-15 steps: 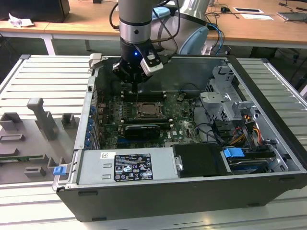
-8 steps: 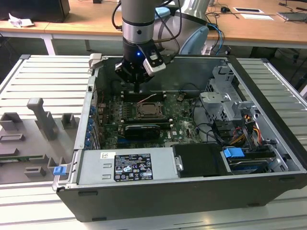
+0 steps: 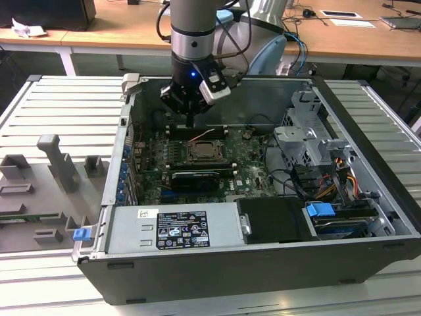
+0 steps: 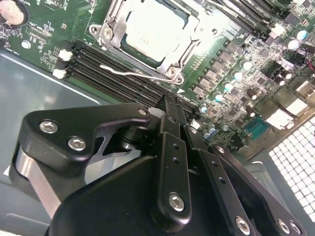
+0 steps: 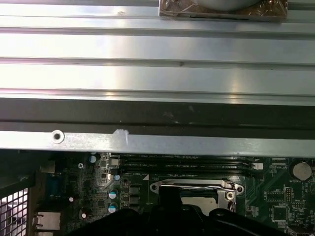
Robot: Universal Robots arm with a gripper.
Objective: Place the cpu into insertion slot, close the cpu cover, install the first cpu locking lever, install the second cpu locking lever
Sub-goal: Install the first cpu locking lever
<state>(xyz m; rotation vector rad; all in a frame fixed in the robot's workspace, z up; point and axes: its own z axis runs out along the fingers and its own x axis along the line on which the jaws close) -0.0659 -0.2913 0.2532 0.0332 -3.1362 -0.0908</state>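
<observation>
The cpu lies flat in the insertion slot, its pale metal top showing through the window of the cpu cover, which is down over it. A thin wire locking lever stands raised at an angle from the socket edge nearest the memory slots. My gripper hangs just above the board beyond the socket, over the memory slots. It is shut with nothing held, and its black fingertips are pressed together. In the first wrist view the socket frame and lever lie just past the fingertips.
Long black memory slots lie under the gripper. The open computer case has a metal rear wall, a power supply at the front and a drive cage with cables on the exterior view's right. Grey fixtures stand outside the case.
</observation>
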